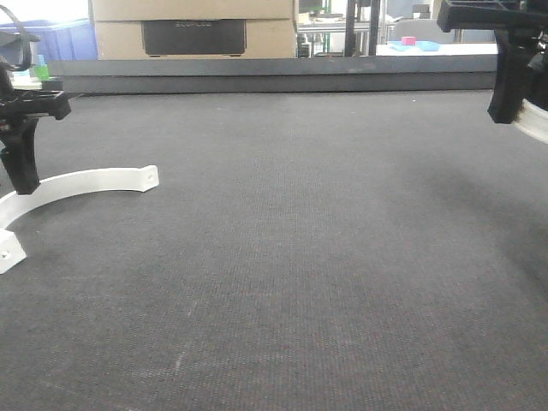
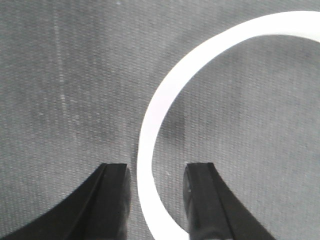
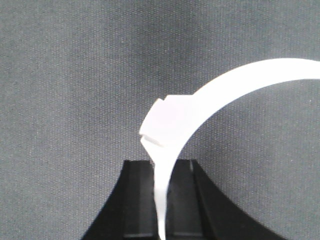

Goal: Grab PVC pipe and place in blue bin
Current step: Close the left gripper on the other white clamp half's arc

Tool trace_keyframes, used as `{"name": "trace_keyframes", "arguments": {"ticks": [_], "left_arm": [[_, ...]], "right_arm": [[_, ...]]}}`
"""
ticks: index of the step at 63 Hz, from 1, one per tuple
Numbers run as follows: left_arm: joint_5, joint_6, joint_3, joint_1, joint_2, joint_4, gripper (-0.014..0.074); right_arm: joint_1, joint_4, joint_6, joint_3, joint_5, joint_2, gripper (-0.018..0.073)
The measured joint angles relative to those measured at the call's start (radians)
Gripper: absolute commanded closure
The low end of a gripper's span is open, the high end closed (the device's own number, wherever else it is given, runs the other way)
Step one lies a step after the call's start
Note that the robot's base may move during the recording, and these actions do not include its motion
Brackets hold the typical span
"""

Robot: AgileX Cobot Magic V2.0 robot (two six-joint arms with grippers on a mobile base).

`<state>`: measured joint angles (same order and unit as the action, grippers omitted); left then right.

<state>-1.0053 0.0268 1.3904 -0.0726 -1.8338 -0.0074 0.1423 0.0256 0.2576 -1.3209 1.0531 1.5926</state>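
Two curved white PVC strips are being shown. One PVC pipe (image 3: 240, 80) is being clamped edge-on between the right fingers (image 3: 135, 200), which are being held high at 2 o'clock in the front view, over the dark counter (image 1: 300, 257). The other arc (image 1: 86, 181) is lying flat on the counter at 9 o'clock. It is being straddled by the left fingers (image 2: 112, 200), which are being held apart, one on each side of the strip; whether they are touching it cannot be told. A blue bin (image 1: 60, 38) is being seen beyond the counter's far edge at 10 o'clock.
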Motion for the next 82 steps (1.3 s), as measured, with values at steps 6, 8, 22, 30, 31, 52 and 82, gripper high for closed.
{"name": "trace_keyframes", "arguments": {"ticks": [6, 8, 22, 30, 31, 52, 82], "left_arm": [[0.001, 0.002, 0.0, 0.0, 0.0, 0.007, 0.0408], [0.001, 0.002, 0.0, 0.0, 0.0, 0.007, 0.0408], [0.009, 0.002, 0.0, 0.0, -0.015, 0.007, 0.0408], [0.003, 0.002, -0.002, 0.0, -0.042, 0.007, 0.0415], [0.003, 0.002, -0.002, 0.0, -0.043, 0.007, 0.0419], [0.014, 0.002, -0.004, 0.0, -0.059, 0.02, 0.0626], [0.002, 0.002, 0.005, 0.0, -0.074, 0.02, 0.0615]], "right_arm": [[0.0, 0.0, -0.002, 0.0, 0.0, 0.0, 0.0727], [0.0, 0.0, -0.002, 0.0, 0.0, 0.0, 0.0727], [0.0, 0.0, -0.002, 0.0, 0.0, 0.0, 0.0727], [0.0, 0.0, -0.002, 0.0, 0.0, 0.0, 0.0727], [0.0, 0.0, -0.002, 0.0, 0.0, 0.0, 0.0727], [0.0, 0.0, -0.002, 0.0, 0.0, 0.0, 0.0727], [0.0, 0.0, -0.002, 0.0, 0.0, 0.0, 0.0727]]}}
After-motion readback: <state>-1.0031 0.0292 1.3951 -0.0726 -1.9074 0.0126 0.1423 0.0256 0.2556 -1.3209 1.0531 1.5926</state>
